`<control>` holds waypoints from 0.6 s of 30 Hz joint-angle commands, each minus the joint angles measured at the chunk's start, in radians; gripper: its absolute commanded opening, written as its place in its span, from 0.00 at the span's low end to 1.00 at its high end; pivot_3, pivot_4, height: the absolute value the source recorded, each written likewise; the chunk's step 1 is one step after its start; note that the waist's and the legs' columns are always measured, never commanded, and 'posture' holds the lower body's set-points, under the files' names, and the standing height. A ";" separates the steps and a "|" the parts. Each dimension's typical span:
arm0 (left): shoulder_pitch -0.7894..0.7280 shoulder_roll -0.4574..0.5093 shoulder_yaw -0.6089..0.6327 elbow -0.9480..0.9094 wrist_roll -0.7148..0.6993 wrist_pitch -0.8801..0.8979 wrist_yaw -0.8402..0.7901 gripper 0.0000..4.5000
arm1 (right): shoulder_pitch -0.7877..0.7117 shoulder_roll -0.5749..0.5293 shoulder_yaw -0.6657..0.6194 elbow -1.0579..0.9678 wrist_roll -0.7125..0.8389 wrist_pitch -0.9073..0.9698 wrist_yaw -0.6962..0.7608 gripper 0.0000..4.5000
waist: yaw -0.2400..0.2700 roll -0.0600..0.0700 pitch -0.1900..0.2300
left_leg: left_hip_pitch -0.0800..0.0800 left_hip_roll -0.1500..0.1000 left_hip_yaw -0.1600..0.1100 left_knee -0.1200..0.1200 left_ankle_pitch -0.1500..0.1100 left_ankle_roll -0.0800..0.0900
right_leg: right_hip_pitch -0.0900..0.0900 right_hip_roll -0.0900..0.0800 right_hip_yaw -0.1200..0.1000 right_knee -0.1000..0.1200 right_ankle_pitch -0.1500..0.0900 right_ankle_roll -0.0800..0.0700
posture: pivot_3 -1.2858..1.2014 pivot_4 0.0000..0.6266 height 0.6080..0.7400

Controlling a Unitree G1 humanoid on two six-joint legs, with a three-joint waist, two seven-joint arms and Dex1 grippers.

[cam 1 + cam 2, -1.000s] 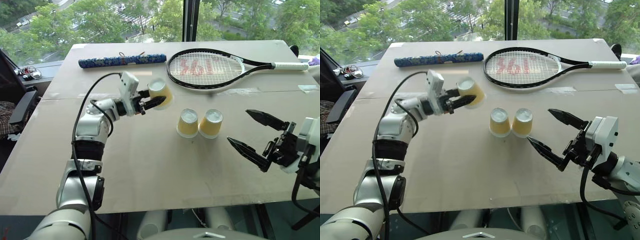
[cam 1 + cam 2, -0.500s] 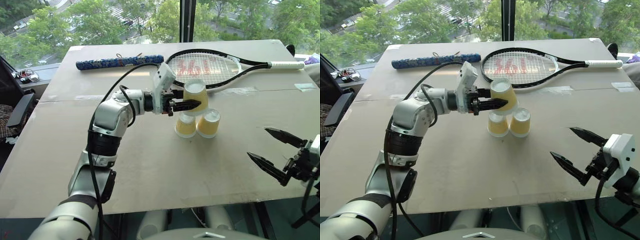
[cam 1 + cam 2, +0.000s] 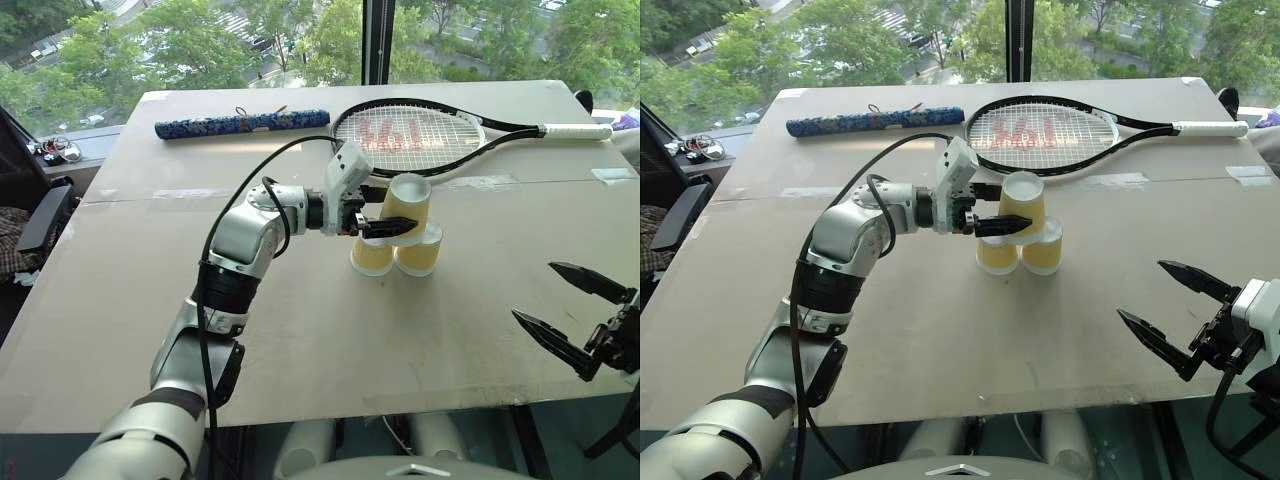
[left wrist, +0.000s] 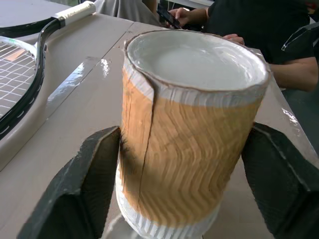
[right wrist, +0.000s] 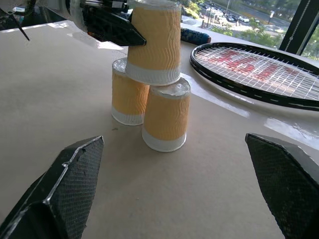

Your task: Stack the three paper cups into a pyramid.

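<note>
The top cup (image 5: 153,44) sits upside down on the 2 bottom cups, between the fingers of the left hand (image 3: 387,222). In the left wrist view there is a thin gap between the cup side and the dark fingers (image 4: 79,184), so the fingers look spread a bit around the cup, not squeezing it. One finger is on each side of the cup.

Just under that hand stand the other 2 cups, also upside down on the worktop (image 3: 300,330). The first bottom cup (image 5: 128,94) & the second bottom cup (image 5: 166,117) touch side by side. The top cup rests across both, so the 3 make a small pyramid.

The right hand (image 3: 1185,320) is well apart from the cups, near the front edge of the worktop. Its fingers are spread wide w/ nothing in them.

Past the left hand, far side of the cups, lies a tennis racket (image 3: 420,135). Further off lies a blue roll (image 3: 240,123).
</note>
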 commanded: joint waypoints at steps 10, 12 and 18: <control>0.178 0.217 0.274 -0.339 -0.175 0.185 0.038 0.99 | -0.068 -0.022 0.041 0.053 -0.031 -0.039 0.031 1.00 | -0.025 0.001 -0.001 | 0.001 0.001 -0.001 -0.001 0.000 0.000 | 0.000 0.000 0.003 0.000 0.000 0.000 | 0.52 0.24 1.00; 0.280 0.244 0.324 -0.438 -0.193 0.184 0.069 0.99 | -0.090 -0.030 0.047 0.083 -0.033 -0.039 0.043 1.00 | -0.025 0.002 -0.001 | 0.002 0.001 0.000 -0.001 0.000 0.000 | 0.000 0.000 0.005 0.000 0.000 0.000 | 0.52 0.24 1.00; 0.737 0.219 0.575 -0.671 -0.248 0.177 0.205 0.99 | -0.164 -0.068 0.070 0.199 -0.042 -0.034 0.089 1.00 | -0.019 0.002 -0.001 | 0.002 0.001 -0.001 -0.002 0.000 0.000 | 0.000 -0.001 0.005 -0.001 0.000 0.000 | 0.52 0.24 1.00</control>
